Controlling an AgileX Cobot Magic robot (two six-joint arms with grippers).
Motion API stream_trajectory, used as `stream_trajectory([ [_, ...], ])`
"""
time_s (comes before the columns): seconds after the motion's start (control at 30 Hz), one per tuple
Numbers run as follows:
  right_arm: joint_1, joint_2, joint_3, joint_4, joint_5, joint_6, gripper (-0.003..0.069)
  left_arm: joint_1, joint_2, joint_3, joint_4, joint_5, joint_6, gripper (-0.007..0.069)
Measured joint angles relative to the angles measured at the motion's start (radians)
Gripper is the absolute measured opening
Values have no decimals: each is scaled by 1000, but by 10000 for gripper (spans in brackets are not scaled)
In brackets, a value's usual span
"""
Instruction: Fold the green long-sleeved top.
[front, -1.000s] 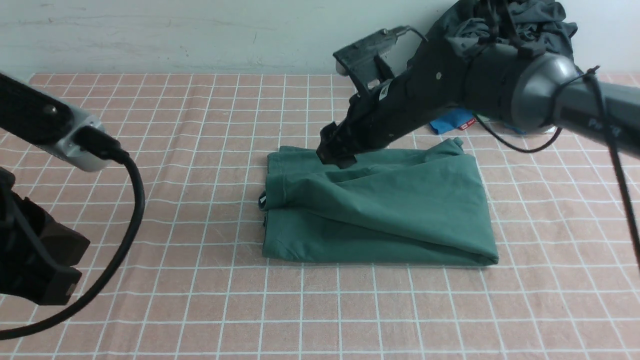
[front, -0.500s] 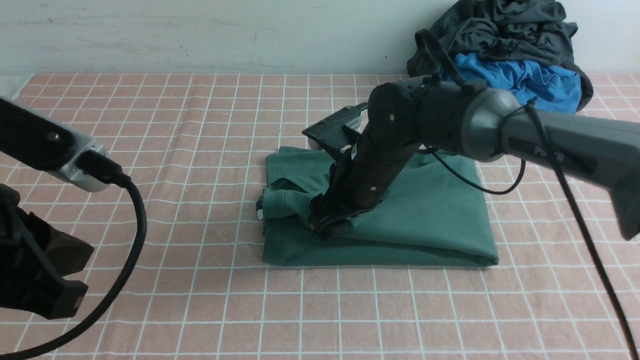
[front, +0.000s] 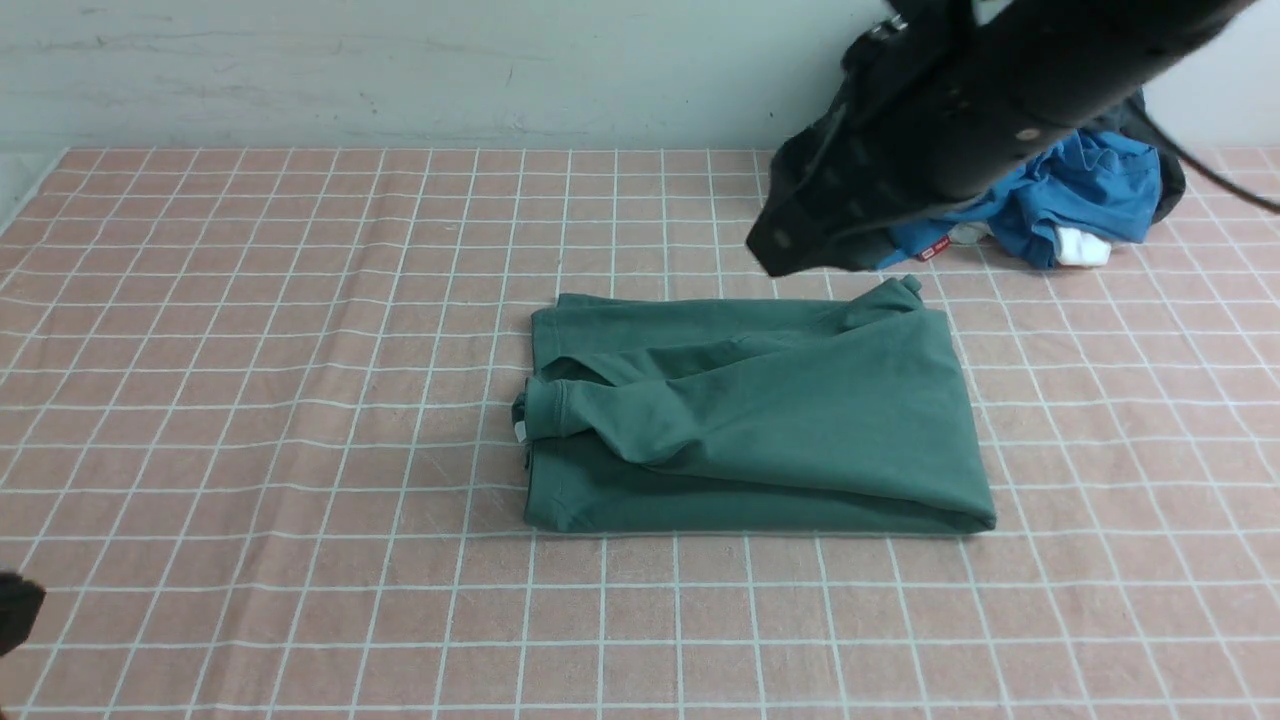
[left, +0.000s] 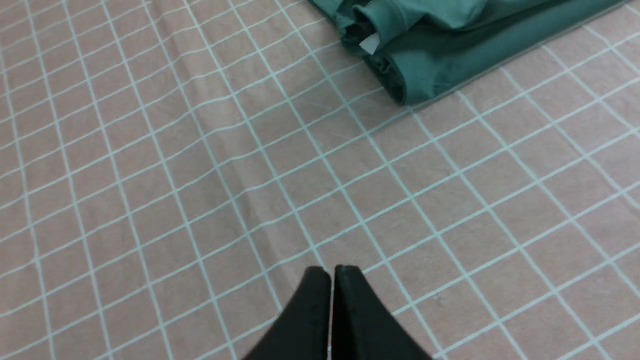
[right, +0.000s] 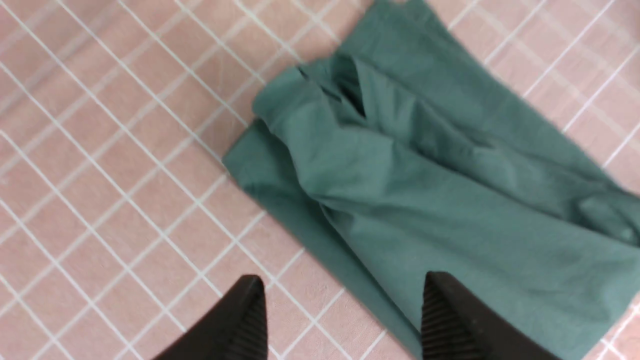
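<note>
The green long-sleeved top (front: 780, 420) lies folded into a rough rectangle in the middle of the table, a sleeve draped across it and its cuff at the left edge beside a white tag (front: 520, 430). My right arm (front: 950, 110) hangs blurred above the table's back right, clear of the cloth. In the right wrist view my right gripper (right: 342, 287) is open and empty, high above the top (right: 440, 200) near one edge. My left gripper (left: 331, 272) is shut with nothing in it, over bare tablecloth, with the top's corner (left: 440, 55) some way off.
A pink checked tablecloth (front: 300, 350) covers the table. A heap with a bright blue garment (front: 1080, 190) and dark grey cloth sits at the back right against the wall, partly hidden by my right arm. A dark bit of my left arm (front: 15, 610) shows at the lower left edge.
My right arm has lifted off the top and swung up to the back right. My left arm has drawn back almost out of the front view. The sleeve now rests across the folded top.
</note>
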Motion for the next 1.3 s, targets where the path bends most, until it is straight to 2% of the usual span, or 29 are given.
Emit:
stream_trajectory([
  [0.17,0,-236,230,0,-194,4,291,0,-185,133,47,-67,-59,-3],
  [0.33,0,-546,581,0,-491,14,202,0,-344,226,54,-124,-75,-3],
  [0.57,0,-835,863,0,-764,16,153,0,-386,231,55,-128,-77,-3],
  [0.83,0,-925,909,0,-780,16,150,0,-386,231,53,-129,-77,-3],
  [1.3,0,-925,912,0,-686,18,150,0,-386,231,53,-129,-77,-3],
])
